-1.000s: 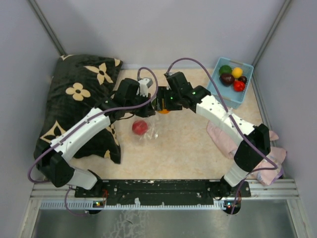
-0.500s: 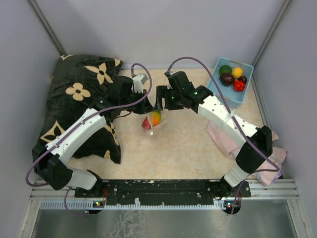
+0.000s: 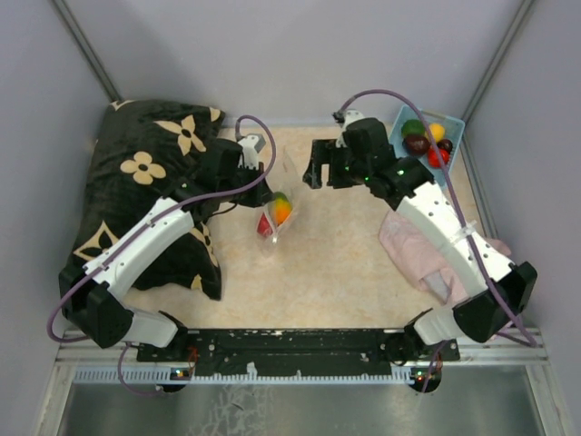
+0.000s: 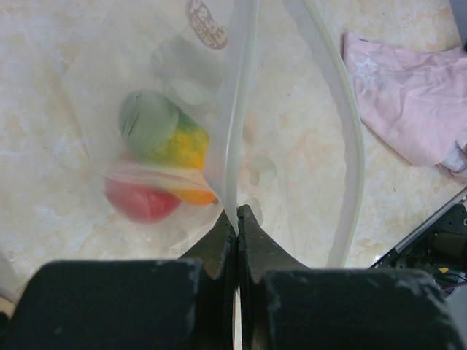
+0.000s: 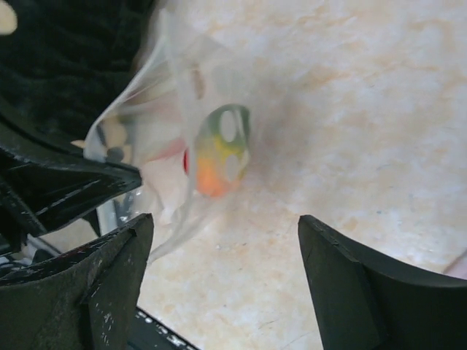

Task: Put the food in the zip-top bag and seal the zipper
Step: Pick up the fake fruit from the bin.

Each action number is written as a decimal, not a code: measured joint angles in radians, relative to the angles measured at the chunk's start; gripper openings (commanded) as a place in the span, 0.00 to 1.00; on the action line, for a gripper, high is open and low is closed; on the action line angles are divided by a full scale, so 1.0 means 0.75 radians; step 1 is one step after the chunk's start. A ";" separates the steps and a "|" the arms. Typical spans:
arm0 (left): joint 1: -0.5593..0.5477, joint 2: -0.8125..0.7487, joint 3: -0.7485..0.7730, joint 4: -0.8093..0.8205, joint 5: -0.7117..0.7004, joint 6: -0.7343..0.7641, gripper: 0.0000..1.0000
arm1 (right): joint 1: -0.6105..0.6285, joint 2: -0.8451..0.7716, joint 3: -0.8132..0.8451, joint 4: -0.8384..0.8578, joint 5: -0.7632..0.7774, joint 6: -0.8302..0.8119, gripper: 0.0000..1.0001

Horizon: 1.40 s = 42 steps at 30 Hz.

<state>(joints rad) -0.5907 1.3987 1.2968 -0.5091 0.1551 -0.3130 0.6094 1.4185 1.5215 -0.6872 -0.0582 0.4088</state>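
Note:
My left gripper [image 3: 260,174] is shut on the top edge of the clear zip-top bag [image 3: 277,204] and holds it hanging above the table. Inside it are a red fruit [image 4: 142,202] and a green-yellow-orange fruit [image 4: 164,140], also seen in the right wrist view [image 5: 219,149]. The zipper strip [image 4: 350,138] curves open on the right in the left wrist view. My right gripper [image 3: 313,173] is open and empty, to the right of the bag. More food [image 3: 425,141] lies in the light blue basket [image 3: 399,163]: green, yellow, maroon and red pieces.
A black floral pillow [image 3: 145,195] lies at the left under my left arm. A pink cloth [image 3: 413,250] lies at the right under my right arm, also in the left wrist view [image 4: 408,95]. Grey walls close the back and sides.

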 measured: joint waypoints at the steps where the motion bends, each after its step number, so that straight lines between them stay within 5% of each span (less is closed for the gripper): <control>1: 0.003 0.000 0.000 -0.002 -0.007 0.002 0.00 | -0.037 -0.019 -0.008 0.002 0.002 -0.013 0.84; 15: 0.021 0.009 0.002 -0.020 -0.055 0.035 0.00 | -0.610 -0.067 -0.120 0.085 0.145 -0.188 0.89; 23: 0.027 0.026 0.003 -0.021 -0.064 0.043 0.00 | -0.787 0.242 -0.087 0.228 0.256 -0.292 0.92; 32: 0.050 0.047 0.014 -0.040 -0.073 0.054 0.00 | -0.960 0.725 0.247 0.309 0.045 -0.539 0.93; 42: 0.073 0.065 0.018 -0.045 -0.077 0.060 0.00 | -0.979 0.909 0.474 0.407 -0.113 -0.905 0.95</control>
<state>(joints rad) -0.5358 1.4475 1.3106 -0.5426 0.0971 -0.2680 -0.1246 2.1002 1.8767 -0.3820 -0.1429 -0.2703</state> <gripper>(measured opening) 0.008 0.950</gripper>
